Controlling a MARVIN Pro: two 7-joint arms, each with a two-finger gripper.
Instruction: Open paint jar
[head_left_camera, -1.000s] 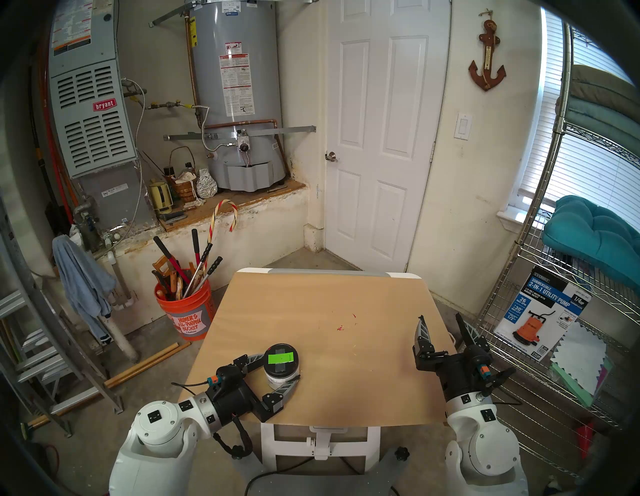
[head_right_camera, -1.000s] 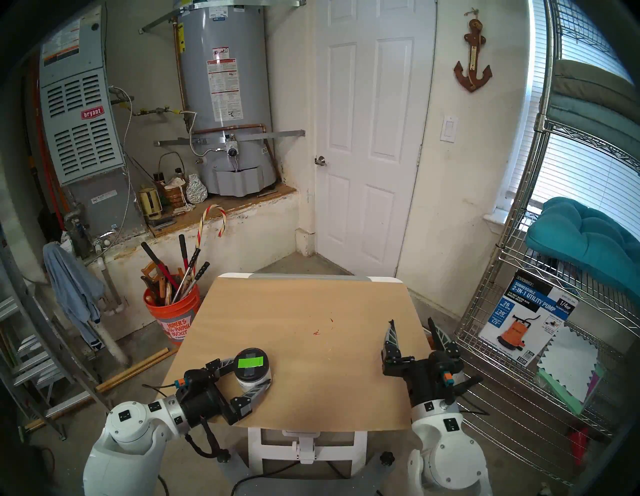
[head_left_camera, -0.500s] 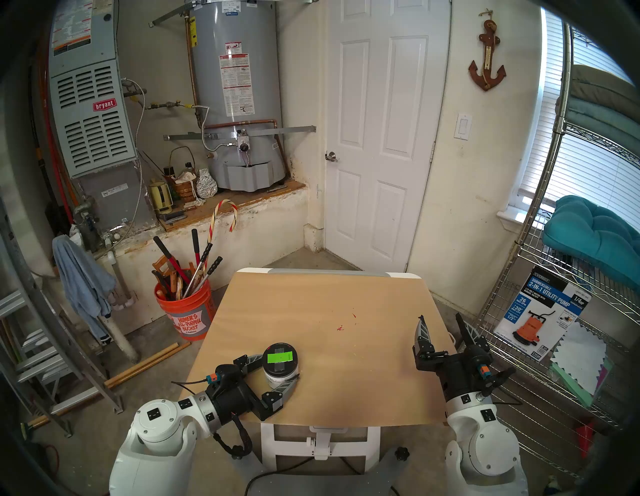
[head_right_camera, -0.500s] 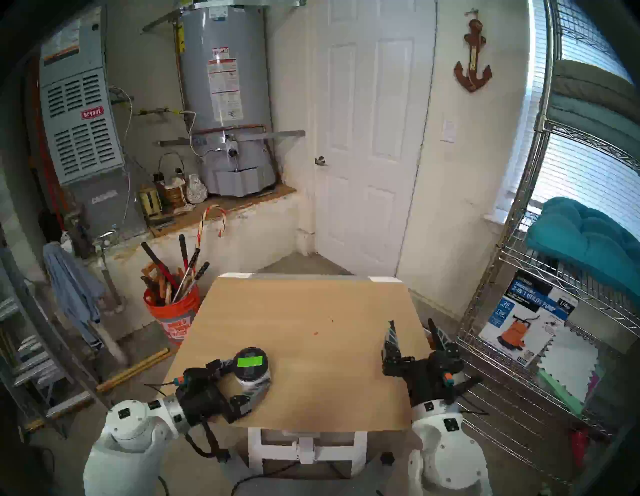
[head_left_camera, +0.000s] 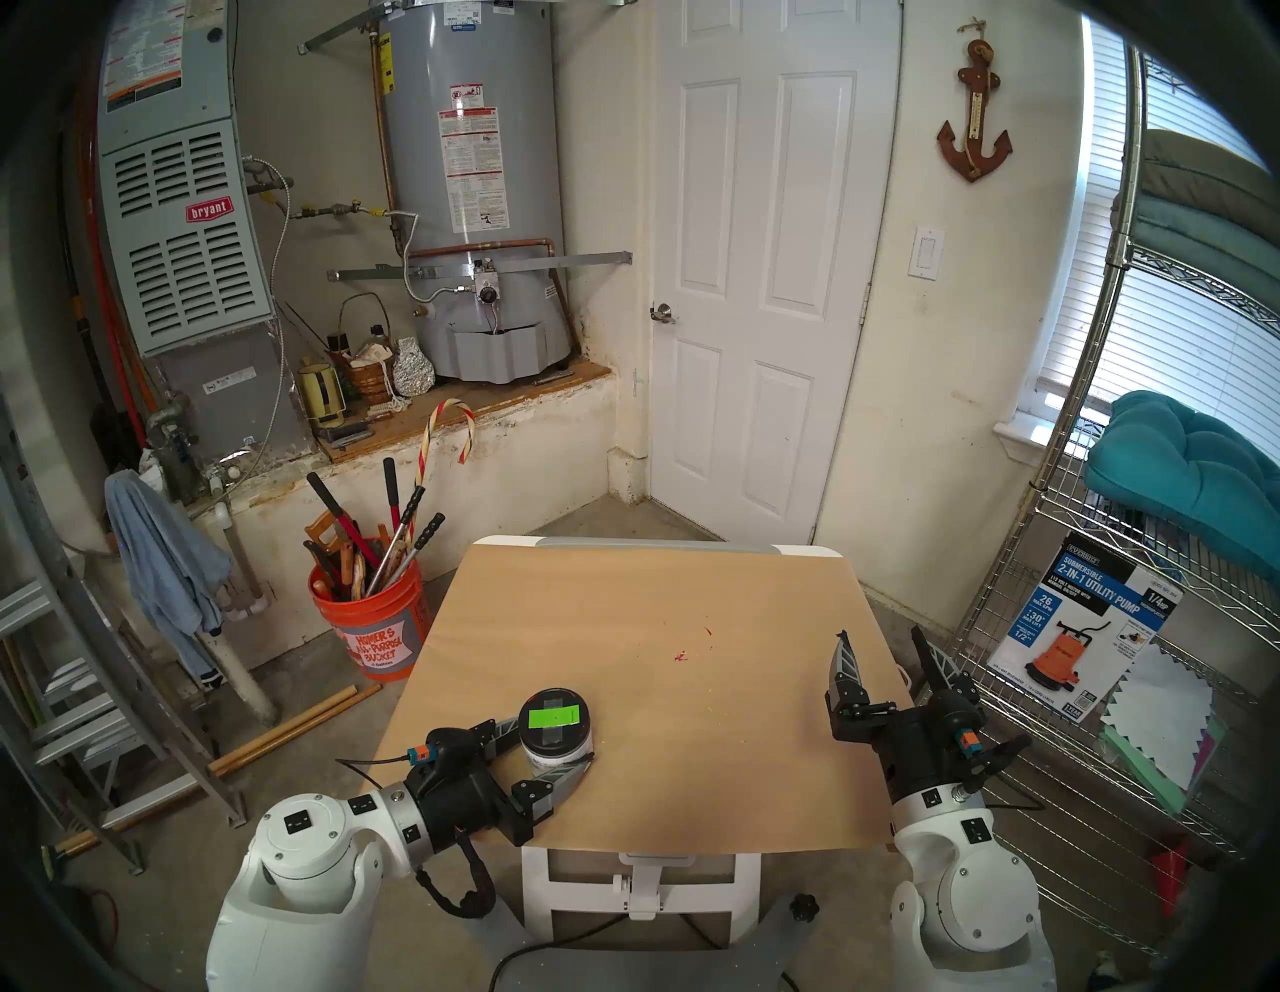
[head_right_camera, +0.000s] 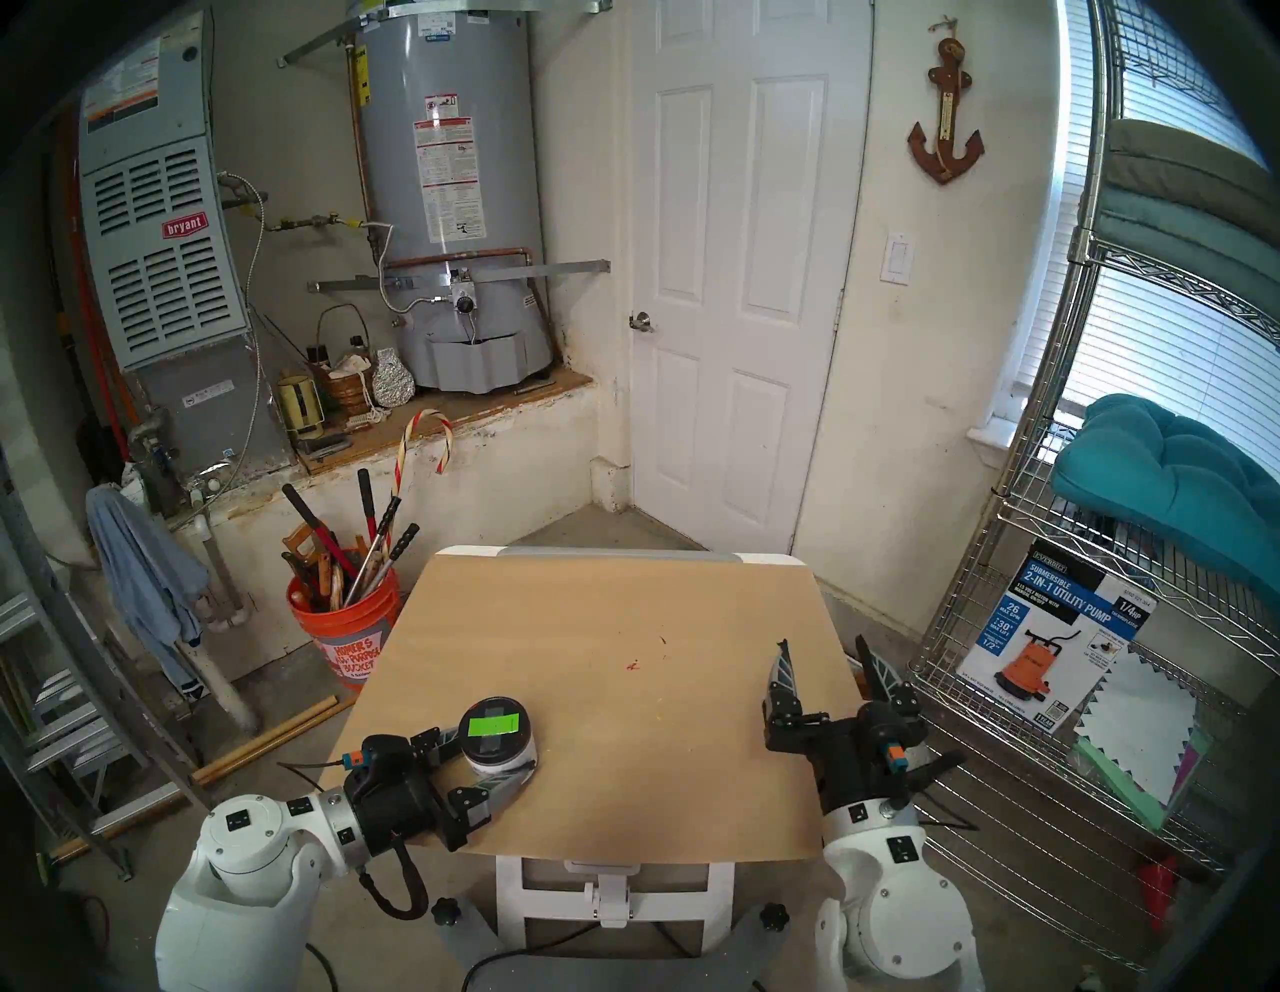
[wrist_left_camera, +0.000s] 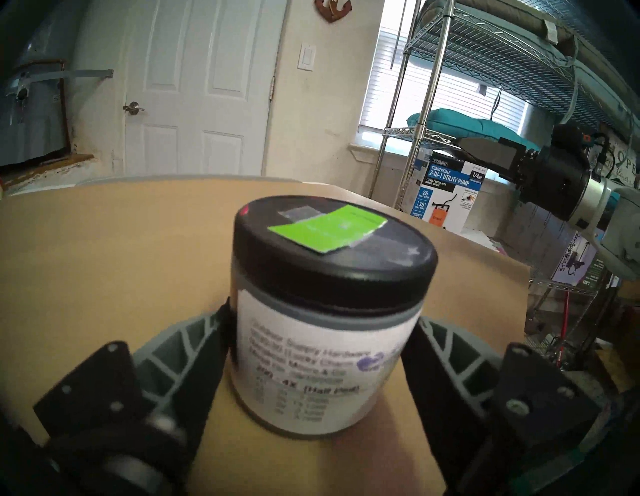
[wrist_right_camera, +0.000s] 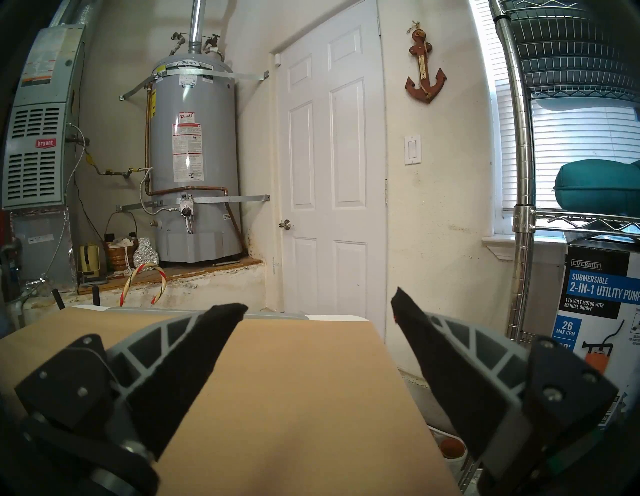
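Left wrist view shows the small squat paint jar (wrist_left_camera: 322, 346), with its white printed label and black round lid (wrist_left_camera: 332, 256), standing upright on the tan wooden counter (wrist_left_camera: 104, 249). A strip of grey tape and a bright green rectangle (wrist_left_camera: 325, 228) lie on top of the lid, which is seated on the jar. The left gripper (wrist_left_camera: 320, 360) has its grey ribbed fingers (wrist_left_camera: 187, 350) pressed against both sides of the jar's body below the lid, clamping it. From the head views, the jar sits near the counter's front left corner (head_left_camera: 556, 736), with the left gripper (head_left_camera: 547, 745) reaching in from the near edge. The right gripper (head_left_camera: 881, 654) hangs over the counter's right edge, well apart from the jar, its black-padded fingers (wrist_right_camera: 194, 367) spread wide with nothing between them. An orange plastic bucket (head_left_camera: 370, 623) full of long-handled tools stands on the floor left of the counter.
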